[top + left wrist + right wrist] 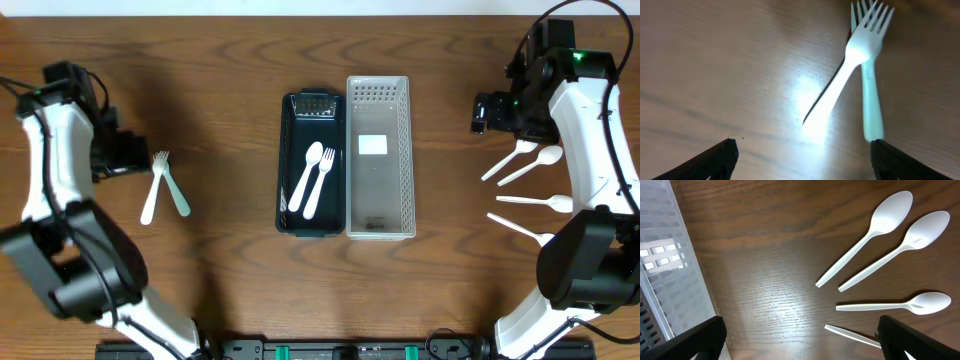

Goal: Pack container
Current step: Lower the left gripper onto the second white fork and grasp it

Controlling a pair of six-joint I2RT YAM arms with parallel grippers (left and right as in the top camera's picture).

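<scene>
A dark rectangular container [283, 165] at the table's middle holds a white spoon [303, 180] and a white fork [320, 180]. A white fork [151, 200] and a mint fork [178, 196] lie crossed at the left, and both show in the left wrist view, white [840, 85] and mint [871, 100]. My left gripper [125, 155] is open and empty just left of them [805, 155]. Several white spoons [525, 165] lie at the right and show in the right wrist view [865, 237]. My right gripper [490, 112] is open and empty above the table [800, 335].
A light grey perforated basket [405, 160] stands right of the dark container, with a white label on its floor; its wall shows in the right wrist view [665, 280]. Bare wood lies between the basket and the spoons.
</scene>
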